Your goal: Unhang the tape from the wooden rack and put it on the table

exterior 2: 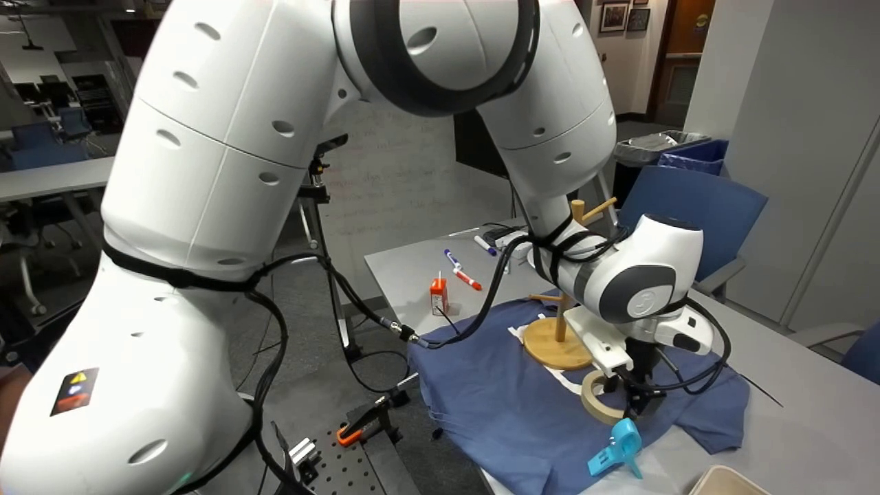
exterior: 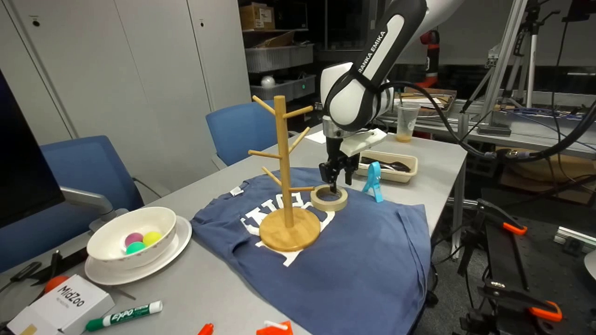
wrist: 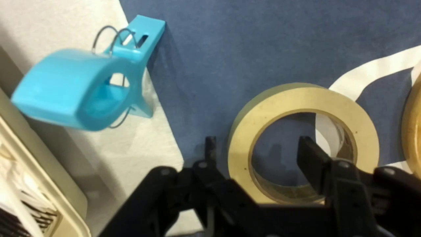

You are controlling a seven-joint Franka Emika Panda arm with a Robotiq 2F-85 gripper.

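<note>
Straddling one side of the tape [wrist: 296,98], as the wrist view has it, our claw [wrist: 259,143] stands w/ its fingers [wrist: 210,149] well apart & nothing pinched btwn them. The tape lies flat on the shirt [exterior: 363,251] over the table [exterior: 437,160], off the rack [exterior: 286,186] & just beside its base, not touching. So we judge the job prob. done, bar getting clear. The next move turns on this: one fingertip is over the hole, on the rack side; the other is outside it, toward the clip [wrist: 65,85]. The wall btwn them is the one facing away from the rack. Being round, the tape has no long axis; its hole faces up. Thus we'd go straight up 1st, w/o sideways shift, b/c a sweep might drag the tape or knock the rack. How deep that inner fingertip sits, we can't say for sure. We've only 1 arm, so no choice of hand.
</note>
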